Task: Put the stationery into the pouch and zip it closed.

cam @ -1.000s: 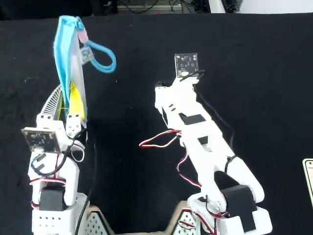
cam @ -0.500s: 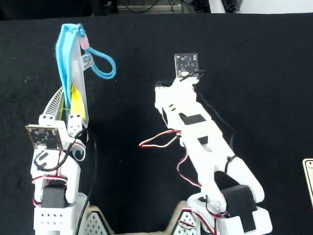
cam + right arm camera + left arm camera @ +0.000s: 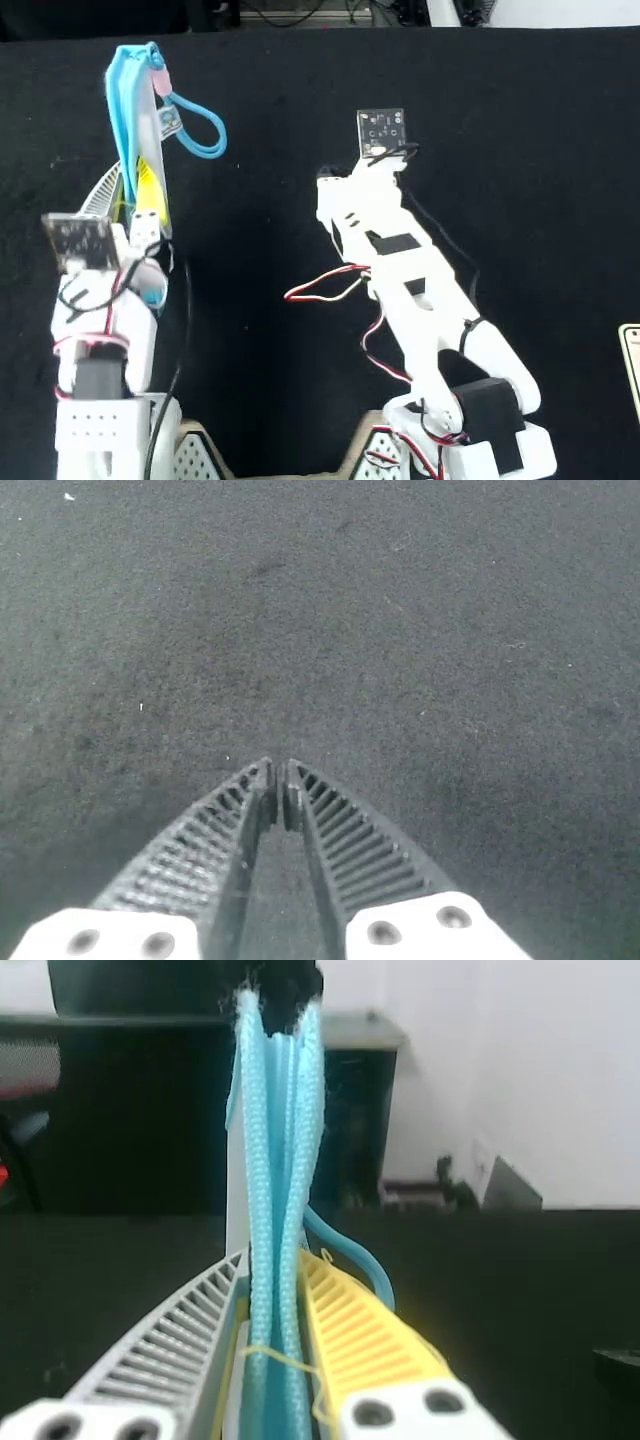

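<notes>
The left gripper (image 3: 128, 195) is clenched on the pouch (image 3: 130, 100), one grey finger and one yellow finger (image 3: 360, 1340) pressed against its two flat sides. The pouch is turquoise with a pale panel and stands upright and edge-on, rising out of the gripper above the black surface (image 3: 520, 150). In the left wrist view its woven turquoise edges (image 3: 275, 1160) run straight up between the fingers. A turquoise loop strap (image 3: 200, 135) hangs off the upper part of the pouch, on the side facing the right arm (image 3: 400, 260), next to a small pink tab (image 3: 160, 80). What is inside the pouch, and whether its zip is closed, cannot be told. The right gripper (image 3: 277, 770) is well apart from the pouch, its fingers pressed together on nothing, just above the bare surface (image 3: 400, 630).
</notes>
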Controlling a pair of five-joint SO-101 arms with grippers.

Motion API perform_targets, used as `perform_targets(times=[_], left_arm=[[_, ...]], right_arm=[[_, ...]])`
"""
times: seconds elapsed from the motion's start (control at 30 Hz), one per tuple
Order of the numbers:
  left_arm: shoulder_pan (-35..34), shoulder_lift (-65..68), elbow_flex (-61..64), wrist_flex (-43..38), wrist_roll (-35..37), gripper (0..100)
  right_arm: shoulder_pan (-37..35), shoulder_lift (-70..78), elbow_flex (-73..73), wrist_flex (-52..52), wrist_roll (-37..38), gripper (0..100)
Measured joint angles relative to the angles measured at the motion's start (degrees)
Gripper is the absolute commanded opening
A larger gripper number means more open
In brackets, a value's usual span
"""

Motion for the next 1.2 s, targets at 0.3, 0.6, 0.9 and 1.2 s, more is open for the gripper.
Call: perform_targets(times=[0.3, 0.6, 0.9, 1.2], left_arm=[[0.18, 17.93, -8.88, -0.09, -4.04, 3], [0.97, 35.6, -24.53, -0.09, -18.73, 3], [3.69, 57.58, -38.33, 0.26, -20.84, 3], [12.75, 58.81, -39.47, 8.18, -21.19, 21]], right_arm=[[0.0, 0.0, 0.0, 0.0, 0.0, 1.1], [0.0, 0.0, 0.0, 0.0, 0.0, 1.1], [0.0, 0.0, 0.0, 0.0, 0.0, 1.1], [0.0, 0.0, 0.0, 0.0, 0.0, 1.1]])
